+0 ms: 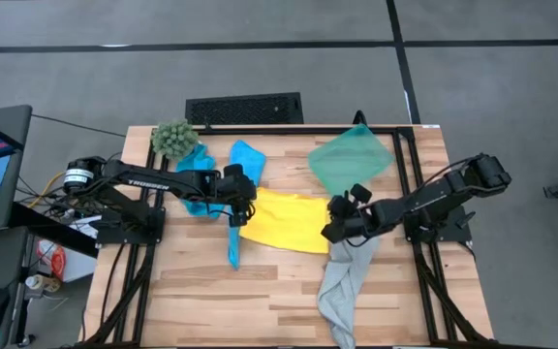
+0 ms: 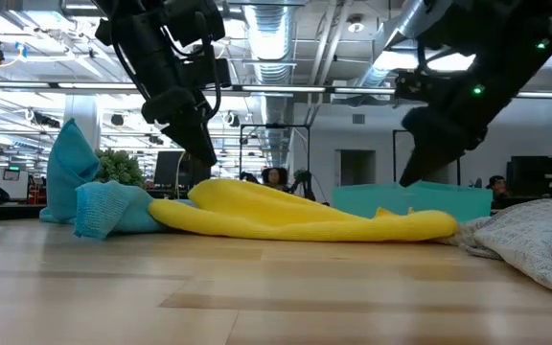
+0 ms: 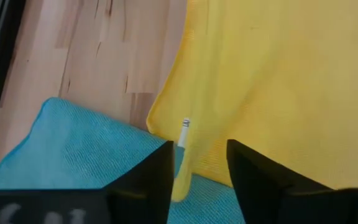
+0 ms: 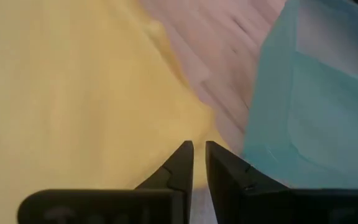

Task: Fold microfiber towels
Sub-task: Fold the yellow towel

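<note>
High view shows the yellow towel (image 1: 289,221) spread flat near the middle of the wooden desk (image 1: 260,301), with one arm at each of its ends. At its left end is the left gripper (image 1: 237,199), fingers (image 3: 151,180) parted in the left wrist view, with a fold of yellow cloth and its small white tag (image 3: 184,124) lying between them; whether they pinch it I cannot tell. At the towel's right end is the right gripper (image 1: 335,219), its fingers (image 4: 178,168) drawn nearly together with only a thin slit between the tips, hanging over the yellow edge beside the translucent green bin (image 1: 350,160). One blue towel (image 1: 241,189) runs as a long strip under the left gripper and past the yellow towel's left edge; a second blue towel (image 1: 197,184) is bunched under the left arm, next to the fuzzy green plant (image 1: 173,140). The pale grey towel (image 1: 345,283) trails from below the right gripper toward the desk's near edge
</note>
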You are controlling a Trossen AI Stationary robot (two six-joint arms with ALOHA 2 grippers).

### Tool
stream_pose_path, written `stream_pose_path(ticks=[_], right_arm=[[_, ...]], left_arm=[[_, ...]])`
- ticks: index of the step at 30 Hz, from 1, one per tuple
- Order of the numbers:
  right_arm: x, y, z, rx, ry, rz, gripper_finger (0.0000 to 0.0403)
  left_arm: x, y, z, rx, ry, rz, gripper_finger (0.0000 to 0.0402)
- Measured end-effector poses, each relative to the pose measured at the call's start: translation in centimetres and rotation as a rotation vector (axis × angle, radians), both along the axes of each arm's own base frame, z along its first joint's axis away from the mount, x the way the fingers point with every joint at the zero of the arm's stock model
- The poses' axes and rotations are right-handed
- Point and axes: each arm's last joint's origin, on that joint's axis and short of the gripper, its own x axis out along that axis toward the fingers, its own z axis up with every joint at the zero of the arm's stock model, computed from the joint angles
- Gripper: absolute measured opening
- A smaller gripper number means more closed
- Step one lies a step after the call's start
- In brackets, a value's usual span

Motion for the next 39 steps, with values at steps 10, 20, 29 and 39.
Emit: stream_pose_path(ticks=[10, 20, 29, 39], right_arm=[[1.1, -4.3, 0.0, 0.123, 0.015, -0.011, 0.0131], [1.4, -5.8, 0.1, 0.187, -0.006, 0.008, 0.0177], [0.2, -6.1, -1.8, 0.187, 0.0, 0.003, 0.0169], [0.6, -6.8, -1.5, 0.162, -0.045, 0.031, 0.0168]], left_arm=[[0.0, 0.0, 0.0, -0.006, -0.005, 0.006, 0.0165], [0.0, 0.0, 0.0, -0.006, -0.006, 0.007, 0.0165], [0.0, 0.0, 0.0, -0.011, -0.008, 0.013, 0.0165], [0.0, 0.0, 0.0, -0.012, -0.01, 0.016, 0.0165]])
